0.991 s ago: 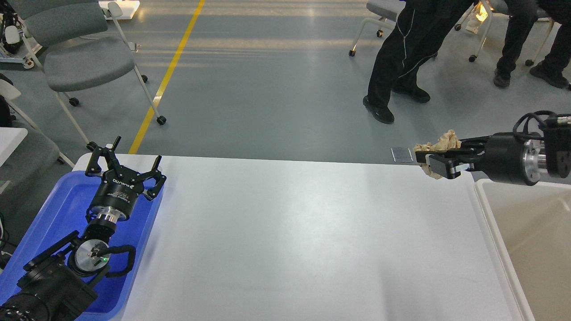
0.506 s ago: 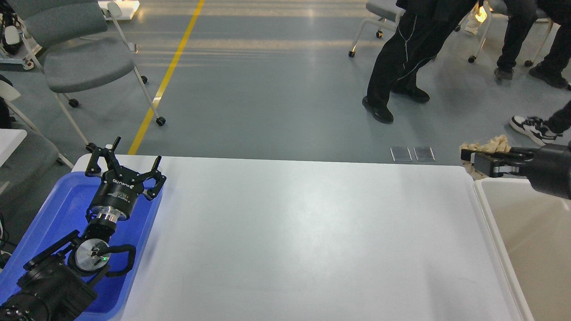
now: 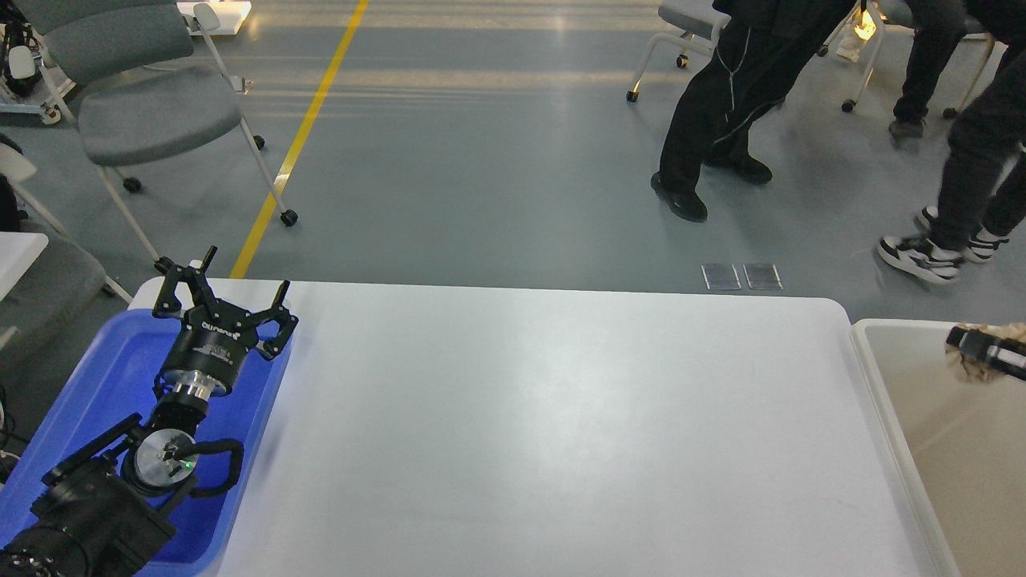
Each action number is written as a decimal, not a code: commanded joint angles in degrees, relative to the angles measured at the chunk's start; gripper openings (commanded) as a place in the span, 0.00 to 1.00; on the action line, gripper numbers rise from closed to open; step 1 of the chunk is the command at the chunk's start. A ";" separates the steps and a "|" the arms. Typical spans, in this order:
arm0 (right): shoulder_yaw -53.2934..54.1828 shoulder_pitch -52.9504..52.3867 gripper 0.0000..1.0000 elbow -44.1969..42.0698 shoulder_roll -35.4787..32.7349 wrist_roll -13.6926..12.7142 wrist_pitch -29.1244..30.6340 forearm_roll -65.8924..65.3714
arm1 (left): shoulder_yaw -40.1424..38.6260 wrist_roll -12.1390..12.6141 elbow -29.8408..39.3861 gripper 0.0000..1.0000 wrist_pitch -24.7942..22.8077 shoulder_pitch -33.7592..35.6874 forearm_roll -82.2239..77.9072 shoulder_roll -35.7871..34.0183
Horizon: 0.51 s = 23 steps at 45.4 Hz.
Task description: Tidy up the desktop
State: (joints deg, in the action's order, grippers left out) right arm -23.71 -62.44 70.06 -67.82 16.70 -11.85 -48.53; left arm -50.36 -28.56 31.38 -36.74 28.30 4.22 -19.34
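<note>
Beige bin [image 3: 898, 417], right hand [image 3: 974, 346] half cropped

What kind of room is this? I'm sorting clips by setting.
Probably a lab or workshop floor: grey floor with a yellow line, wheeled office chairs, people standing, and a white desktop with a blue tray and beige bin.

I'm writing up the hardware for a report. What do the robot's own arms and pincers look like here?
The left pincer is matte black with two jointed fingers, small white lettering on its round body, a silver ring behind and a looped black cable near a green light. Only the right pincer tip shows: black with a pale strip.
</note>
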 commanded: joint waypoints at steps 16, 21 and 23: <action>0.16 15.94 0.00 -22.85 15.52 0.08 -2.65 23.39 | 0.00 0.00 0.00 1.00 0.00 0.00 0.00 0.00; 0.16 19.11 0.00 -29.26 19.30 0.00 -2.21 26.20 | 0.00 0.00 0.00 1.00 0.00 0.00 0.00 0.00; 0.16 20.07 0.00 -31.73 20.88 0.00 -1.95 27.51 | 0.00 0.00 0.00 1.00 0.00 0.00 0.00 0.00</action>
State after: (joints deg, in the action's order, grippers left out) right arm -23.57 -48.64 50.60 -54.84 16.77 -14.21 -28.64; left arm -50.36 -28.56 31.38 -36.74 28.30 4.26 -19.34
